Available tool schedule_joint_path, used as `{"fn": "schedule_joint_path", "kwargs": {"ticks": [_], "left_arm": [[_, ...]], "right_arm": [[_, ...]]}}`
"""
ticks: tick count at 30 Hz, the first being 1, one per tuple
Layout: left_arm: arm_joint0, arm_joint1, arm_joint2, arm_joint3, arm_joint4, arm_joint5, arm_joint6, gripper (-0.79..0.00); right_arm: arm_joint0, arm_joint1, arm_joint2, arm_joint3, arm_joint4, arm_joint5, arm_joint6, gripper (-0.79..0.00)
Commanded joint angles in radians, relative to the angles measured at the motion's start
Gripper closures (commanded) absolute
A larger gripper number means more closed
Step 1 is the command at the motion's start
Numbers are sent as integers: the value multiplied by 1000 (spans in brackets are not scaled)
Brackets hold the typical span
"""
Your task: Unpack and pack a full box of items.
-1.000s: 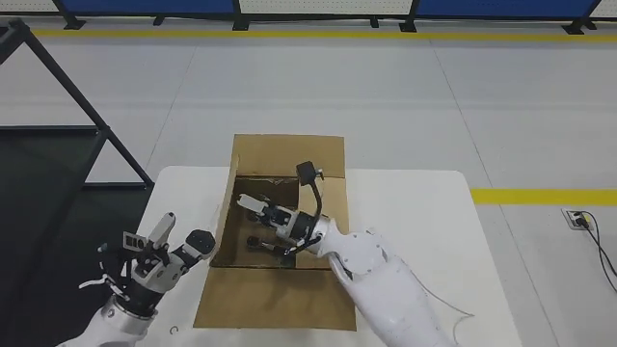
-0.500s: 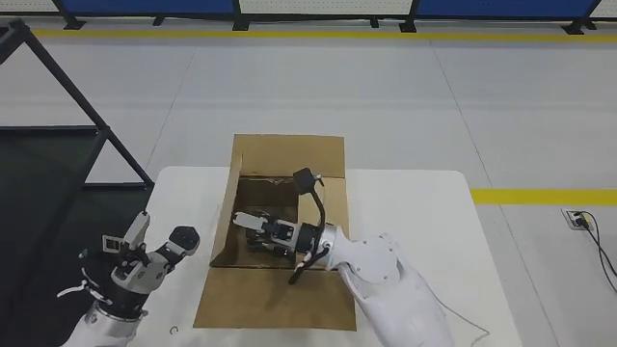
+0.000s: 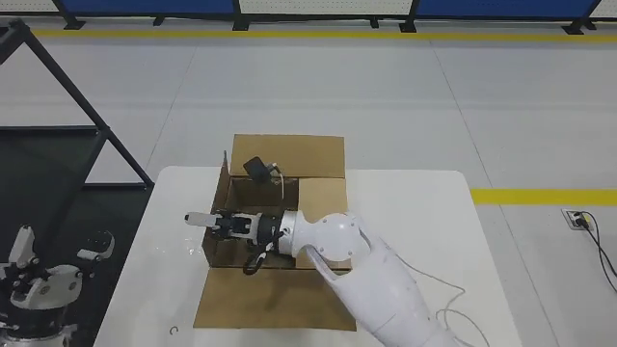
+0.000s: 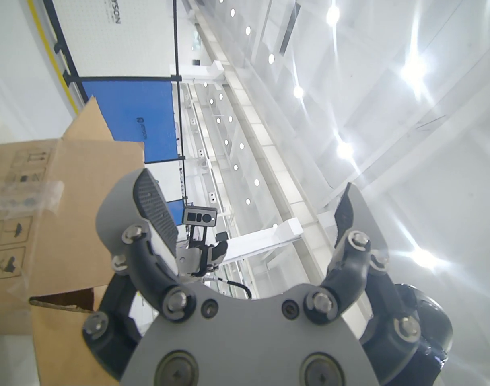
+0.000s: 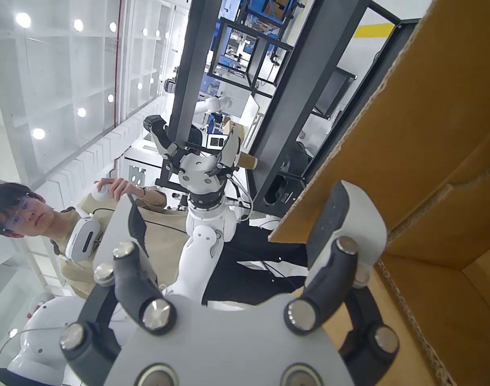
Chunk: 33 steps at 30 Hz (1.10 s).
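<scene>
Right tool [image 3: 204, 220] spread, empty, at cardboard box [image 3: 289, 154] left wall; left tool [image 3: 60, 248] spread, empty.

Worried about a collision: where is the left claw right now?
In the top view the left claw sits beyond the left edge of the table, well apart from the cardboard box, its jaws open and empty.

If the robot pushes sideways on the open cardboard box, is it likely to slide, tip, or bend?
It probably slides: the cardboard box sits low and wide on a smooth white table, so tipping seems unlikely. Its open flaps look thin and would likely bend first.
</scene>
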Motion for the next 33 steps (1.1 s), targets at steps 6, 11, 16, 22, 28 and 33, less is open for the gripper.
{"fn": "schedule_joint_path", "kwargs": {"ticks": [6,11,16,22,28,33], "left_arm": [[47,-8,-145,50,-181,-23,-34,-785],[79,-16,-210,83,-303,5,-90,-785],[96,-23,-229,103,-343,17,-128,-785],[103,-30,-216,102,-343,37,-154,-785],[101,-31,-210,101,-330,50,-172,-785],[101,-31,-210,101,-330,50,-172,-785]], "right_arm": [[137,-67,-133,129,-34,65,-71,-785],[230,-138,-236,261,-54,125,-122,-785],[290,-208,-307,403,-70,142,-181,-785],[326,-280,-345,545,-66,143,-226,-785],[328,-283,-345,550,-64,142,-226,-785],[320,-283,-345,548,-67,143,-233,-785]]}}
